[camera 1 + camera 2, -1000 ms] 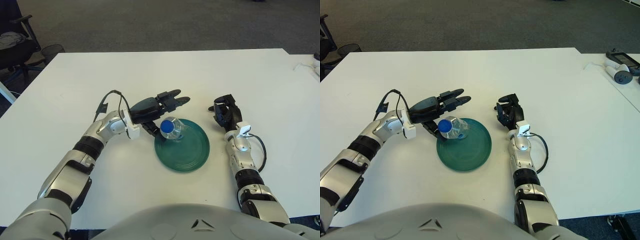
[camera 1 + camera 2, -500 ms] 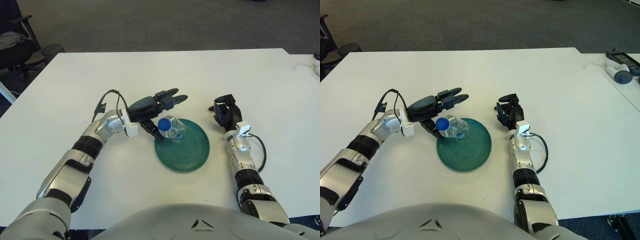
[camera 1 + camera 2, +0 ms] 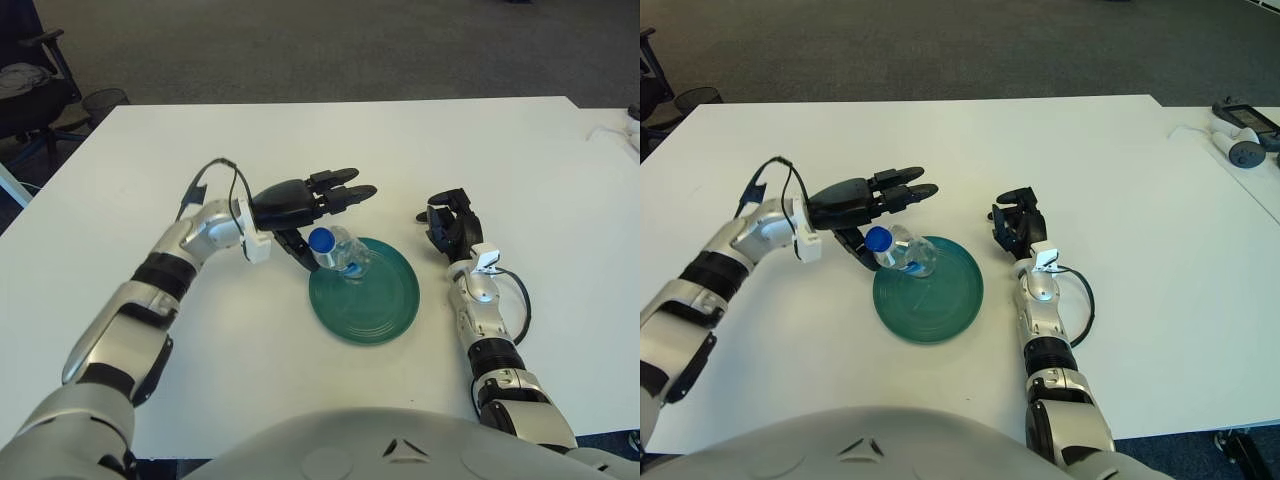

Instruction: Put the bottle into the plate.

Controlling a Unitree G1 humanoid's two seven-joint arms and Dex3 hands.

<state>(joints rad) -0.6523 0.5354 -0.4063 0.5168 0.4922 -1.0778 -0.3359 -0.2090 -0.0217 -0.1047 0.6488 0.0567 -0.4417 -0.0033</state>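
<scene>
Left hand (image 3: pixel 300 203) fingers spread, thumb beside the clear plastic bottle (image 3: pixel 337 250), which tilts on the green plate's (image 3: pixel 380 300) left rim. Looks light, thin-walled, slick; can be gripped mid-body, below the blue cap (image 3: pixel 320 240). Right hand (image 3: pixel 448 222) idle right of plate.

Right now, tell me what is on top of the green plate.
On the green plate a clear bottle with a blue cap sits at the left rim. The left hand hangs open beside it. Whether the thumb touches the bottle cannot be seen.
</scene>
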